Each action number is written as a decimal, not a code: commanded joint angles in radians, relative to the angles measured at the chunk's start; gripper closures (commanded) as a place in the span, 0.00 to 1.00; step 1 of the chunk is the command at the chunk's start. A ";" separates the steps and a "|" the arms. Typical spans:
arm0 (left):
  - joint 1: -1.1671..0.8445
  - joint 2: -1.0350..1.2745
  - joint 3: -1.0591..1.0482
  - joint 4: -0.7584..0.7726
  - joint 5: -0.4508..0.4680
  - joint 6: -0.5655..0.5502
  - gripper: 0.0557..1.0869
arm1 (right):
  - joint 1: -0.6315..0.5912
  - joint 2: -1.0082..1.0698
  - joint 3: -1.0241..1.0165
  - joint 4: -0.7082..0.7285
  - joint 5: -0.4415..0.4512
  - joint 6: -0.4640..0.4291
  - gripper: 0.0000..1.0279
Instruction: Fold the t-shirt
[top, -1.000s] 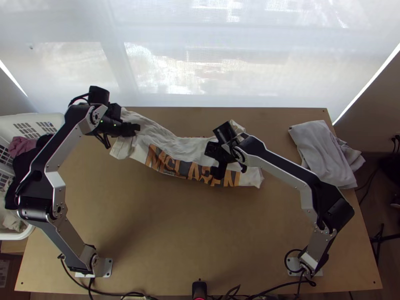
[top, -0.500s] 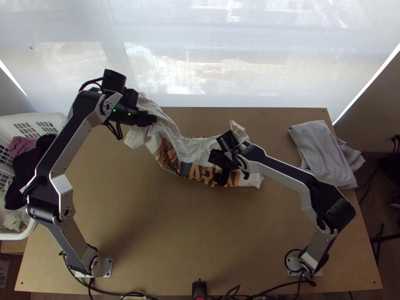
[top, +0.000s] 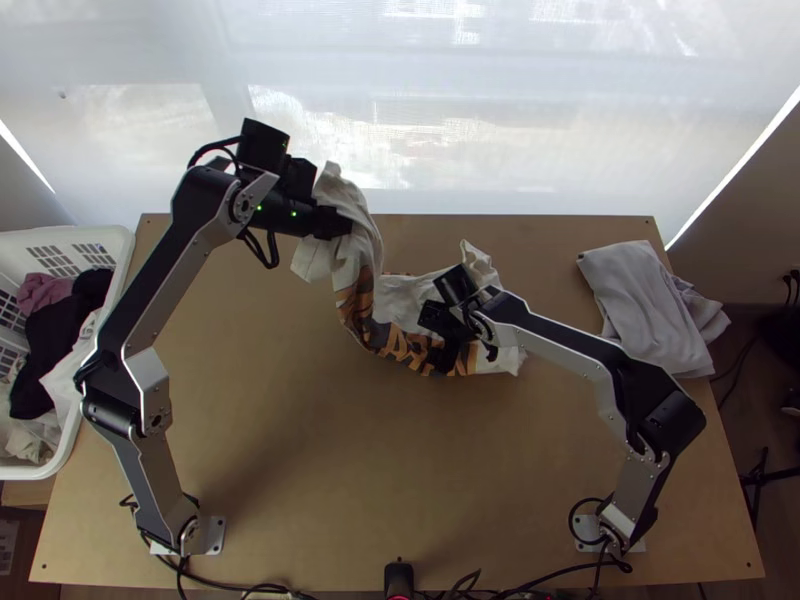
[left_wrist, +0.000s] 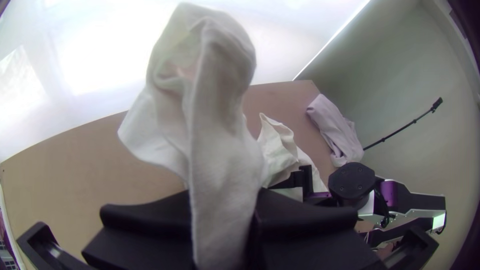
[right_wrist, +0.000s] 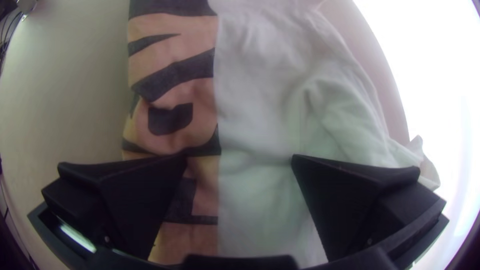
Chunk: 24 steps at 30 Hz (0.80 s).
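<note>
Left gripper (top: 342, 222) slanted downward, clamped on one end of shirt (top: 403, 290); cloth drapes from it toward right gripper (top: 440, 337). That one tilts downward, fingers apart, shirt beneath.

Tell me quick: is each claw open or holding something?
Left gripper: closed, holding one end of the t-shirt.
Right gripper: open, jaws apart over the t-shirt.
</note>
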<state>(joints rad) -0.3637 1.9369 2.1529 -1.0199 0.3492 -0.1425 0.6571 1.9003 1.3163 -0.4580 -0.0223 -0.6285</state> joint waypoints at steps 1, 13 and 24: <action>-0.063 0.042 0.041 0.001 0.025 -0.008 0.97 | -0.002 -0.066 0.032 -0.025 0.001 0.032 0.05; -0.133 0.111 0.085 0.023 0.027 -0.032 0.97 | -0.163 -0.442 0.078 -0.237 -0.022 -0.016 0.05; -0.248 0.178 0.088 0.215 0.024 -0.091 0.97 | -0.294 -0.619 0.004 -0.266 -0.022 -0.013 0.05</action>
<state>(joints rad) -0.5537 2.0739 2.2349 -0.9131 0.3744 -0.2039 0.4332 1.3869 1.3632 -0.7048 -0.0422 -0.6411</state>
